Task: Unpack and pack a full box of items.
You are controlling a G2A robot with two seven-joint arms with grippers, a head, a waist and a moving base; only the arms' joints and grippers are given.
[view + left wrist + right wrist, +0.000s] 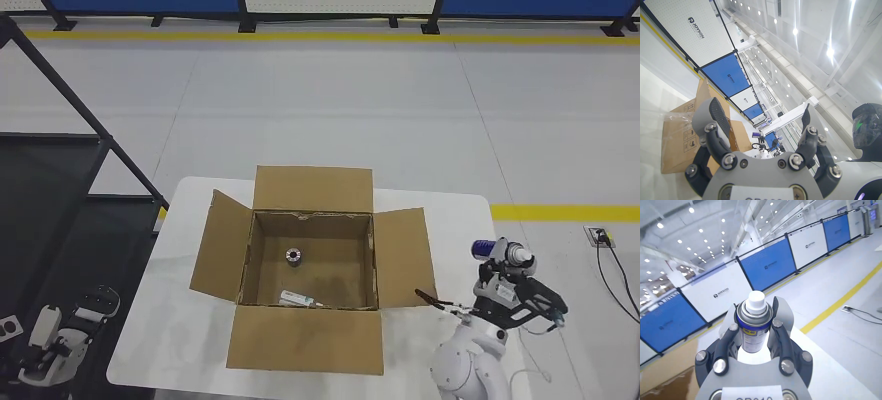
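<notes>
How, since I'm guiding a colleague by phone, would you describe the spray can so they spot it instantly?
Start at the open cardboard box on the white table. By the table's edge on the robot's right, the right gripper clamps a spray can: blue with a white cap, unlike the small dark ring and flat white packet inside the box.

small round item [293,256]: too small to identify | long pale item [298,298]: same | box [664,370]: clear, wholly in view
</notes>
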